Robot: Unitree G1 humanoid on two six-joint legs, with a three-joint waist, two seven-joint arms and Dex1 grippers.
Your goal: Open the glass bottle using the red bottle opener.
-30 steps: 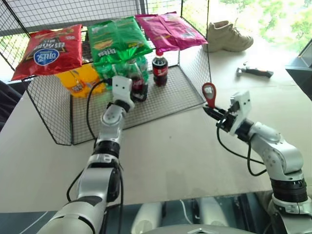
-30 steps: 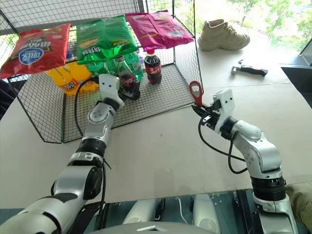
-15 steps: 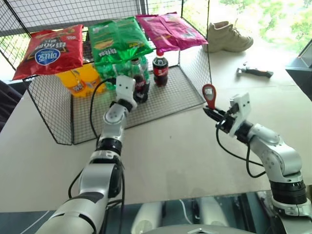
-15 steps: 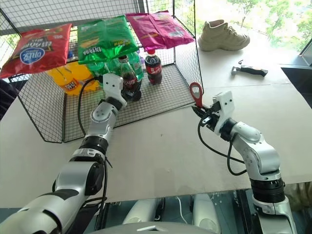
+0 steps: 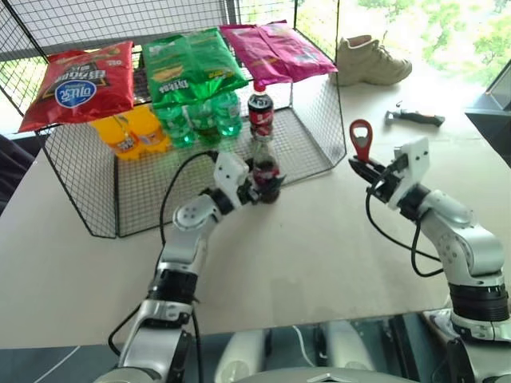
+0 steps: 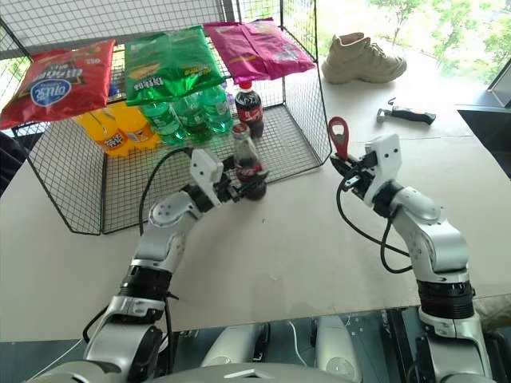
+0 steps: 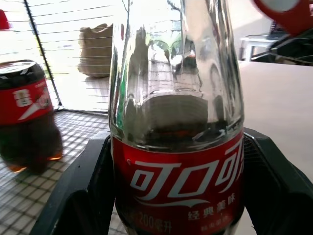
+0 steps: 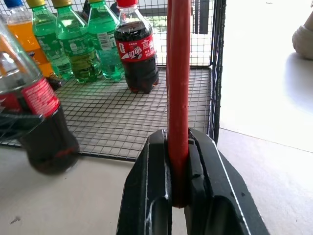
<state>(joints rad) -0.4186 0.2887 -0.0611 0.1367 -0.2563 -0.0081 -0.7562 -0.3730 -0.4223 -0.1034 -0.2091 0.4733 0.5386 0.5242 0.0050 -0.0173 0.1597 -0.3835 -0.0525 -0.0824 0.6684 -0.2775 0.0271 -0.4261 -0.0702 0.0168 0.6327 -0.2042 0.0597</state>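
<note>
Bottle out of the cage, opener waiting

From the head views, our left gripper (image 5: 257, 190) has drawn the glass bottle (image 5: 264, 165) off the wire shelf (image 5: 120, 191) toward us — it now stands upright well to the left of the red bottle opener (image 5: 362, 140), level with it. In the left wrist view, both fingers (image 7: 80, 196) clasp the label. In the right wrist view, our right gripper (image 8: 178, 196) pinches the opener's handle, so next comes the cap

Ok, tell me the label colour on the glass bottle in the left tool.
Red with white script on the glass bottle, clearest in the left wrist view.
</note>
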